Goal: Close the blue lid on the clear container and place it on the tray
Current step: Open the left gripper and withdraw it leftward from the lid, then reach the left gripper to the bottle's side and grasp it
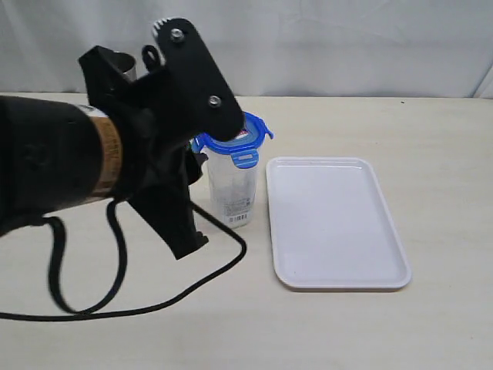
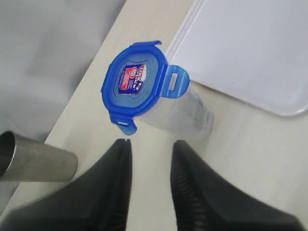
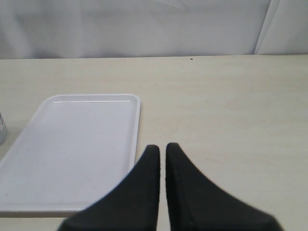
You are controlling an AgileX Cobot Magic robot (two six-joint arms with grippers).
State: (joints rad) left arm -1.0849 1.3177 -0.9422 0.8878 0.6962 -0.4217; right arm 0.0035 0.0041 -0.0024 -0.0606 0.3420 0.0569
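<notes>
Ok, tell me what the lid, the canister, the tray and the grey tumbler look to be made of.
Blue lid: likely plastic, opaque and glossy, with moulded slotted flaps.
Clear container: transparent plastic by the look, the table showing through its wall.
Tray: probably white plastic, smooth, faint sheen, rounded moulded rim.
Grey tumbler: seemingly brushed steel, dull streaky reflections.

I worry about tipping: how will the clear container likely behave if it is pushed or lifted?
It looks empty, as one sees through the clear container, so probably light. It stands tall and narrow with the blue lid on top, so a high push may tip it. Its smooth plastic wall may slip in a grip.
</notes>
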